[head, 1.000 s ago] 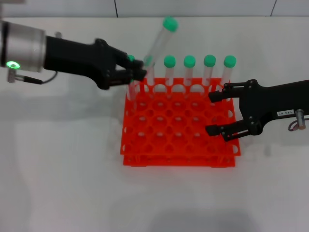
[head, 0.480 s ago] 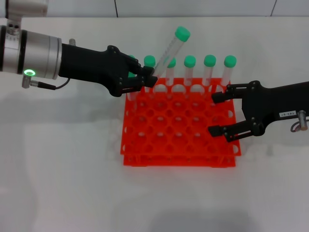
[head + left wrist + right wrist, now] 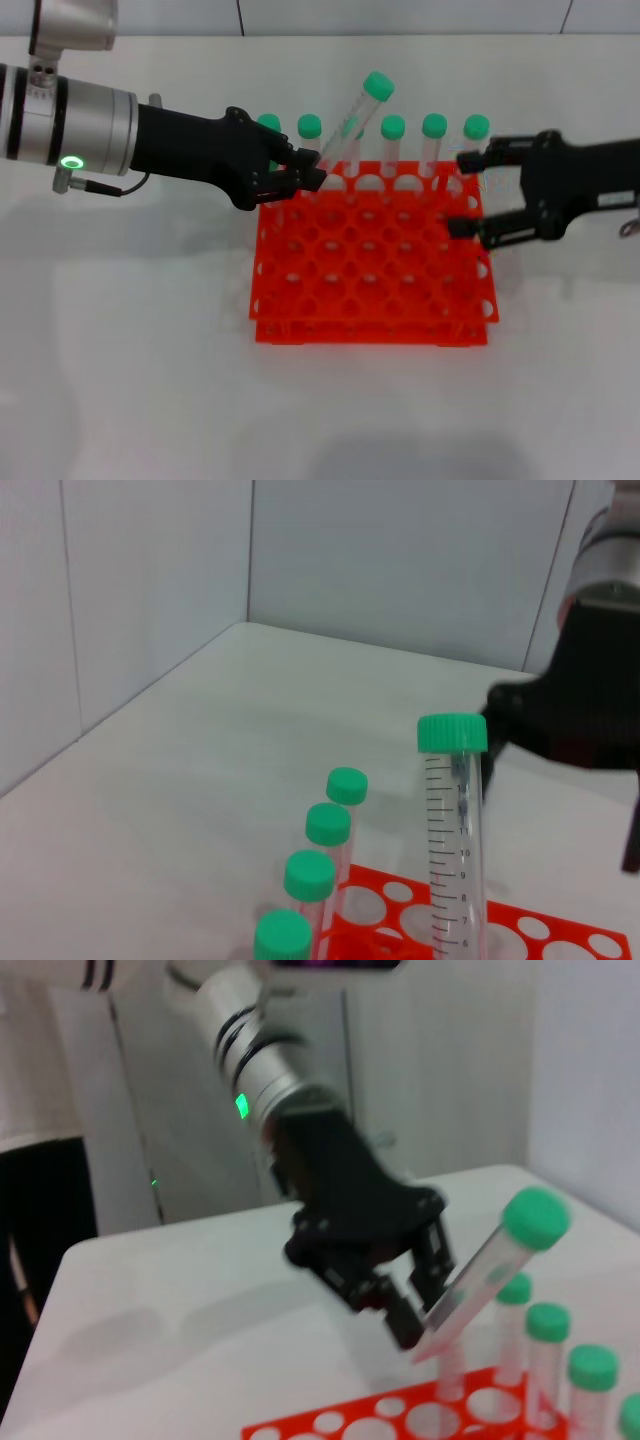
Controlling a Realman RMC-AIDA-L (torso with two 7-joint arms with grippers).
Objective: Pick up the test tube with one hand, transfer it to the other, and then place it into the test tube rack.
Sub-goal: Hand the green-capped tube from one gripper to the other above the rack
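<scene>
Head view: the left gripper (image 3: 308, 176) is reaching in from the left over the far-left corner of the test tube rack (image 3: 372, 300), its fingers clamped on the lower end of the test tube (image 3: 352, 117). The tube is leaning, green cap up and tilted toward the right, clear of the holes. The right gripper (image 3: 463, 193) is hanging over the rack's far-right corner, fingers spread apart and gripping nothing, well apart from the held tube.

Right wrist view: this one is showing the left gripper (image 3: 418, 1295) front-on, the two fingers (image 3: 437, 1248) pinching the tube (image 3: 488, 1260) near its bottom tip, which is sitting just above the rack (image 3: 330, 1424); the head view is hiding that tip behind the fingers.

Left wrist view: the tube (image 3: 456, 830) is standing close up with printed graduation marks along its wall, a detail the other views are not giving. The right gripper (image 3: 590, 705) is showing only as a dark blurred mass beyond it.

Surroundings: a row of capped tubes (image 3: 433, 145) is standing upright in the rack's far row, directly behind and beside the held tube, with one cap partly hidden behind it. The white table (image 3: 150, 380) is carrying the rack.
</scene>
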